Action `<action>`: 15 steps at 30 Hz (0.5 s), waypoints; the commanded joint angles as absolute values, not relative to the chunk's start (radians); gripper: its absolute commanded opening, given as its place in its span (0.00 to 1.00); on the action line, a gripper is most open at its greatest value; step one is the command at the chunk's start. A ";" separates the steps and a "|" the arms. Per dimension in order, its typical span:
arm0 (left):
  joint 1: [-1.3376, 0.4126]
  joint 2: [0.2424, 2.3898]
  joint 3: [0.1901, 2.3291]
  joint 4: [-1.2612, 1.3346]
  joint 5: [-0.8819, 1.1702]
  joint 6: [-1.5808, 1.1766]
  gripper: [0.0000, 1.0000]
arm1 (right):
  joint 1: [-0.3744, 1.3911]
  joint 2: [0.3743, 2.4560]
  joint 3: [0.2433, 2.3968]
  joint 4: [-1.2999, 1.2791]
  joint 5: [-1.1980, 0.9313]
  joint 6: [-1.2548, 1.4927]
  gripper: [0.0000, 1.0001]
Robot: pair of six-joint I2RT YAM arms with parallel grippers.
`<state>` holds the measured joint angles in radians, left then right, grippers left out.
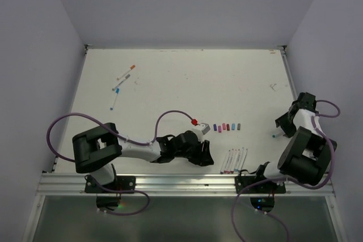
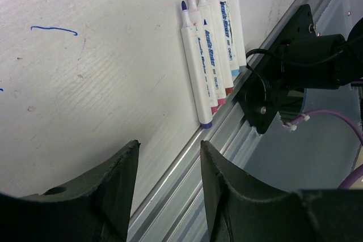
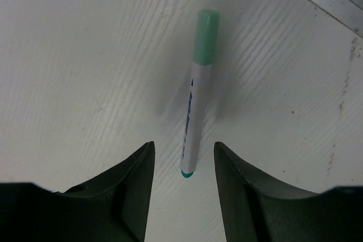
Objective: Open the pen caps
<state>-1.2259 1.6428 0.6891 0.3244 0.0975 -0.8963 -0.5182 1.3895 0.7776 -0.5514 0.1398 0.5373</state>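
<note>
left gripper [image 2: 169, 152]: fingers spread, nothing between them, above the front edge of the table [image 2: 85, 83]
right gripper [image 3: 183, 148]: fingers spread, pinching nothing; the tail end of the green pen [image 3: 193, 111] shows in the gap between them, apparently untouched
green pen: lies flat near the right edge, its green cap [image 3: 206, 35] on, at the end away from the gripper
writing: blue print on the barrels, seemingly "Acrylic Marker"
uncapped pens [image 2: 210, 55]: side by side at the front edge, coloured tips bare
loose caps [image 1: 227, 126]: short row just behind those pens
other pens [image 1: 121, 83]: three, capped, scattered towards the far left corner
</note>
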 commanded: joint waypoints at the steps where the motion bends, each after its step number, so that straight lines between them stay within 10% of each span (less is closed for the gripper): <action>1: -1.224 1.651 0.733 0.325 0.098 -0.864 0.50 | -0.522 1.416 0.761 -0.485 0.130 0.526 0.48; 11: -1.209 1.643 0.707 0.347 0.112 -0.868 0.50 | -0.522 1.431 0.670 -0.391 0.104 0.548 0.33; 15: -1.206 1.625 0.692 0.360 0.112 -0.873 0.50 | -0.520 1.442 0.660 -0.377 0.097 0.538 0.06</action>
